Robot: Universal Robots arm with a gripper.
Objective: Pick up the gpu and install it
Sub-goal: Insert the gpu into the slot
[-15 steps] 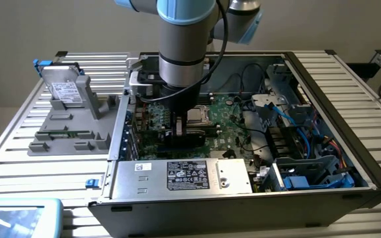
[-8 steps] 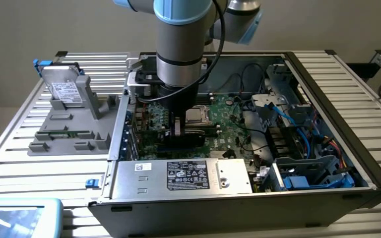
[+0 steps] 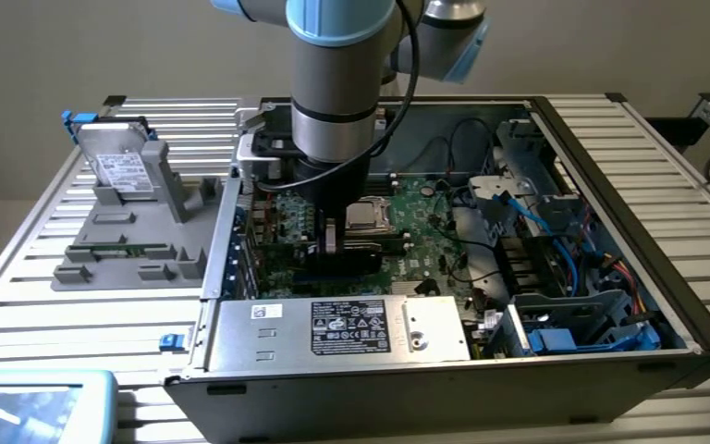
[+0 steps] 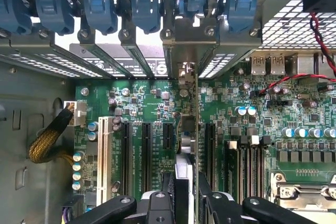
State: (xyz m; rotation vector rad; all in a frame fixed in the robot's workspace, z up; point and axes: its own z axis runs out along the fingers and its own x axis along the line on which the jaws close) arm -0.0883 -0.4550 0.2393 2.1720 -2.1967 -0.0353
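now the gripper [image 4: 185, 195] is clamped on the gpu [image 4: 188, 129], held edge-on directly below it over the motherboard [image 4: 147, 103], so insertion is underway, needing a straight press into the slot.

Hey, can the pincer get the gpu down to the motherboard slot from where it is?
Probably yes: the pincer holds the gpu edge-on above the motherboard, its bracket by the rear slot openings, nothing visibly between.
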